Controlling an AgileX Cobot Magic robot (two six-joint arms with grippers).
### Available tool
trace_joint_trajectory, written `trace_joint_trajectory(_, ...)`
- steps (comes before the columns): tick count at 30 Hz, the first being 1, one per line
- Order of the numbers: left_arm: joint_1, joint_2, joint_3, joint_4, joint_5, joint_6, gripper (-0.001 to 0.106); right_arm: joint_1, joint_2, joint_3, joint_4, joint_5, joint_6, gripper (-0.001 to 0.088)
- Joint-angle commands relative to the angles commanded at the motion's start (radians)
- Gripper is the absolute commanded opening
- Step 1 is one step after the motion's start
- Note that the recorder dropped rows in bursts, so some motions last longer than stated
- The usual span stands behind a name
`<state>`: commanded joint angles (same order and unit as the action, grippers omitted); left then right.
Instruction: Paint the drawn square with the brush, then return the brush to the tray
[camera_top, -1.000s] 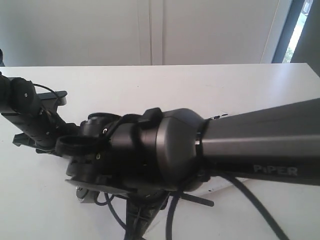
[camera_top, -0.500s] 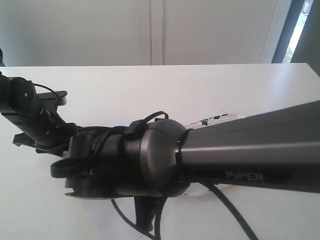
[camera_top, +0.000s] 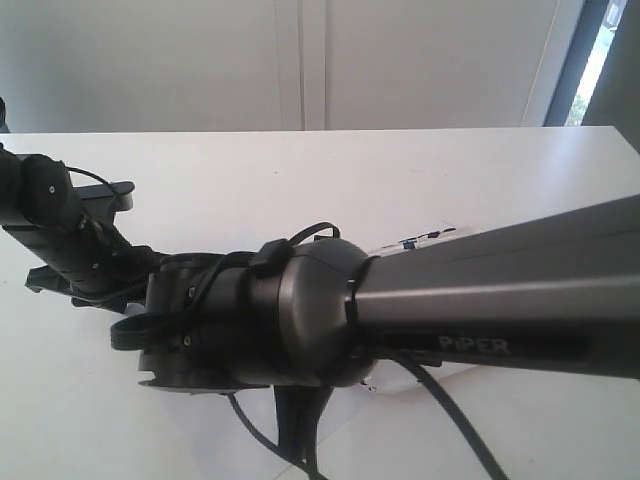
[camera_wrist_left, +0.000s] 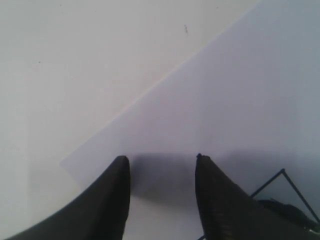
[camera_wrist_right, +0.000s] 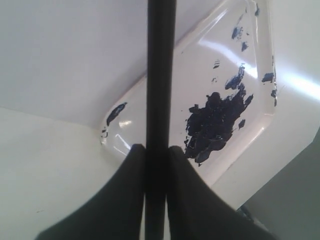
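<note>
In the right wrist view my right gripper (camera_wrist_right: 157, 148) is shut on the brush (camera_wrist_right: 161, 75), whose long black handle runs straight out between the fingers. Its tip is out of view. Behind it lies the glossy tray (camera_wrist_right: 250, 145) with a dark blue paint blob (camera_wrist_right: 215, 120) and smears. My left gripper (camera_wrist_left: 161, 160) is open just above the white paper sheet (camera_wrist_left: 225, 100), holding nothing. One thin black corner of the drawn square (camera_wrist_left: 283, 171) shows beside a finger, with a dark smear inside it. In the exterior view a sliver of the tray (camera_top: 425, 240) shows behind the right arm (camera_top: 480, 300).
The right arm fills the front of the exterior view and hides the paper and both fingertips there. The left arm (camera_top: 65, 235) sits at the left over the white table (camera_top: 300, 170). A pale wall stands behind the table.
The right arm has swung leftward and lower across the exterior view, uncovering a strip of the tray behind it. The left arm has stayed still.
</note>
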<state>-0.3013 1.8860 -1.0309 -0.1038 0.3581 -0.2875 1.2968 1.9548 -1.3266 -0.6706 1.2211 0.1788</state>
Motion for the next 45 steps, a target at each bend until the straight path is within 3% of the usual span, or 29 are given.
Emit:
trace_joint_trajectory(7, 0.0, 0.0, 0.0, 0.0, 0.0, 0.0, 0.048, 0.045, 0.002, 0.0, 0.011, 0.0, 0.0, 0.0)
trace_joint_trajectory(12, 0.0, 0.0, 0.0, 0.0, 0.002, 0.0, 0.048, 0.045, 0.004, 0.0, -0.013, 0.0, 0.0, 0.0)
trace_joint_trajectory(24, 0.0, 0.0, 0.0, 0.0, 0.013, 0.0, 0.048, -0.041, 0.004, 0.0, -0.082, 0.0, -0.004, 0.0)
trace_joint_trajectory(29, 0.0, 0.0, 0.0, 0.0, 0.013, 0.0, 0.048, -0.051, 0.004, 0.0, -0.08, 0.0, -0.013, 0.0)
trace_joint_trajectory(45, 0.0, 0.0, -0.006, 0.0, 0.019, 0.0, 0.048, 0.049, 0.004, 0.0, 0.011, 0.0, -0.037, 0.0)
